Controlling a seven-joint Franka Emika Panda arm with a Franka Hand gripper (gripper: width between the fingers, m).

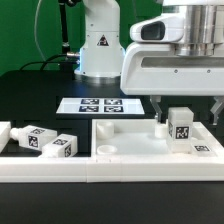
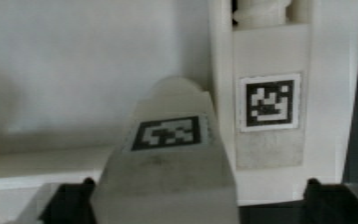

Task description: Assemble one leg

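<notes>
A leg (image 1: 181, 124), a short white square post with a black-and-white tag, stands upright inside the white tray-like tabletop (image 1: 130, 152) at the exterior view's right. My gripper (image 1: 189, 117) hangs over it, jaws spread on either side of the leg. In the wrist view the leg (image 2: 176, 150) fills the middle between the dark fingertips (image 2: 69, 203). One fingertip sits close to the leg's side and the other stands well apart. The gripper (image 2: 202, 206) is open.
Two more legs (image 1: 36, 140) (image 1: 61, 147) (image 1: 5, 134) lie on the black table at the exterior view's left of the tabletop. The marker board (image 1: 100, 104) lies behind, in front of the robot base (image 1: 100, 45). A tagged white strip (image 2: 270, 103) shows beside the leg.
</notes>
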